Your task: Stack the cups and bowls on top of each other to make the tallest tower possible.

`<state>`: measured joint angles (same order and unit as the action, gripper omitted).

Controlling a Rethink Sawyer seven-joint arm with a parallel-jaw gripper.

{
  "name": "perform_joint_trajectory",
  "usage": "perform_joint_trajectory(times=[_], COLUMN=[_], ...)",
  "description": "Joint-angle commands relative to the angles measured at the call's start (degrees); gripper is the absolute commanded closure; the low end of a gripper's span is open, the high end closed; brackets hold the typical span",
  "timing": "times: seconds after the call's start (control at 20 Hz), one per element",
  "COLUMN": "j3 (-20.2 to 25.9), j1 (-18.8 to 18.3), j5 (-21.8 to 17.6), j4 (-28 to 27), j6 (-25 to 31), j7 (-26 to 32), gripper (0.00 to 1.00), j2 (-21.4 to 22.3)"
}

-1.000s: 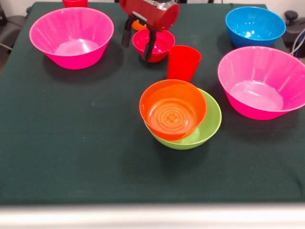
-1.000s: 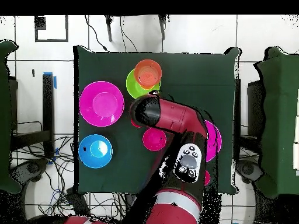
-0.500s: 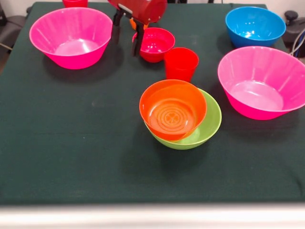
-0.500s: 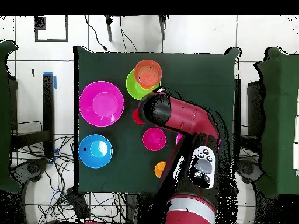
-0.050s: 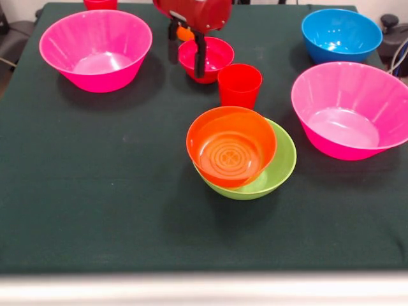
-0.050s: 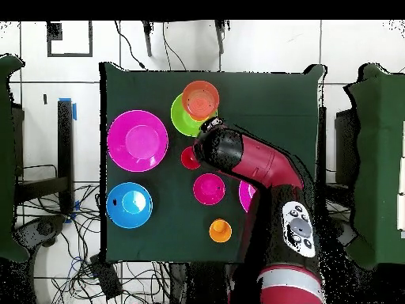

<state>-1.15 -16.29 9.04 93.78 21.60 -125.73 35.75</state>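
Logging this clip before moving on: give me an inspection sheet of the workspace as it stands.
Surface: dark green cloth table, flat.
Job's things: orange bowl tilted in green bowl; red cup upright behind them; crimson bowl; two pink bowls; blue bowl; orange cup.
Clutter: nothing seen.
Claw: open, fingers empty in the air, clear of the crimson bowl.
Cables: loose wires on the floor.
Surroundings: other tables at both sides.
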Motion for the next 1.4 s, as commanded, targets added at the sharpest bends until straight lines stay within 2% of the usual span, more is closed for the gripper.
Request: perform_joint_trajectory(times=[0.05, 0.35, 0.55, 0.75, 0.85, 1.4], j3=[15.3, 13.8, 10.5, 10.2, 8.6, 1.9], j1=[-2.5, -0.9, 1.9, 2.4, 3.5, 6.7], j5=[1.1, 0.8, 1.4, 2.3, 2.0, 0.3], j4=[8.2, 6.8, 6.3, 7.4, 7.2, 2.2], j6=[-3.1, 0.4, 7.3, 7.8, 8.6, 11.6], j7=[-1.1, -3.7, -5.9, -7.0, -7.7, -8.3], gripper=[0.00, 0.00, 0.00, 0.00, 0.00, 0.00], j2=[-2.0, -3.8, -4.1, -4.5, -4.5, -6.6])
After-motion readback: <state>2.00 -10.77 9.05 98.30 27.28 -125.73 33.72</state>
